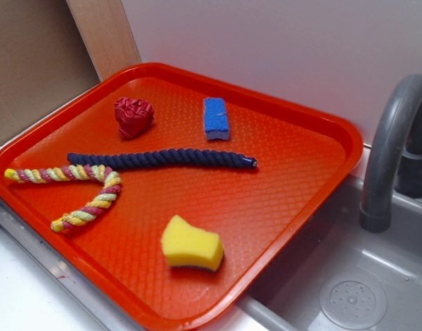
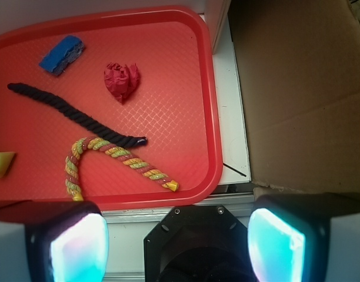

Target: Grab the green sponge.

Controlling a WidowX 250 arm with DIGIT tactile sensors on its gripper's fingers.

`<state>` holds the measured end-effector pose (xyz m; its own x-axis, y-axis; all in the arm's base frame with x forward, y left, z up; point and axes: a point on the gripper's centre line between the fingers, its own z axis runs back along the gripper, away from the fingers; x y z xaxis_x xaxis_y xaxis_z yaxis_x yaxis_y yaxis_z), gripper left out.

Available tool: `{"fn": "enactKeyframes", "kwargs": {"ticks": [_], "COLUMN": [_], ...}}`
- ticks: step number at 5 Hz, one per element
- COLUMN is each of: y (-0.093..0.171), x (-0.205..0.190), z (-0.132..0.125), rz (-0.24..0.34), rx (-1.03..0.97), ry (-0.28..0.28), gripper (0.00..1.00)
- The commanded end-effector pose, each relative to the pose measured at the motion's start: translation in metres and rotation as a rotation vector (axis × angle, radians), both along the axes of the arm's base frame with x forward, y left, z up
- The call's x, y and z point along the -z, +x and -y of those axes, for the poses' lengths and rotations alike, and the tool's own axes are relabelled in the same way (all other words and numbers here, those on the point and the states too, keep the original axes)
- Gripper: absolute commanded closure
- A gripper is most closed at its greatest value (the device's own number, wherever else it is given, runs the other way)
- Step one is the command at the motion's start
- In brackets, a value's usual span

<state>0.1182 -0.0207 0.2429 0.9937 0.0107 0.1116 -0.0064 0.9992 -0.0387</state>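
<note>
- Our hand (image 2: 178, 238) hangs wide apart and empty, off the red plastic tray's (image 2: 210, 106) edge.
- The yellow wavy-sided foam sponge (image 1: 191, 244) lies alone near the tray's front rim, well apart from the ropes, leaving room for both fingers.

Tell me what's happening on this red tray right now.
Nothing is being handled yet. The gripper is open and hangs beyond the tray's edge, holding nothing. The sponge it should grab lies untouched on the tray, apart from the blue sponge, the two ropes and the red heart.
</note>
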Motion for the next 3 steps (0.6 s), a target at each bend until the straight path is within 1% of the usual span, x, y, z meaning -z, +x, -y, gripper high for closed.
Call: {"fn": "enactKeyframes", "kwargs": {"ticks": [1,2,3], "y": [0.000,0.012,0.019], "x": [0.000,0.012,0.018], "z": [0.000,0.033,0.071], "rz": [0.000,0.008,0.018], "rx": [0.000,0.179,0.374], "ry": [0.000,0.016,0.076], "gripper": [0.00,0.00,0.00]}}
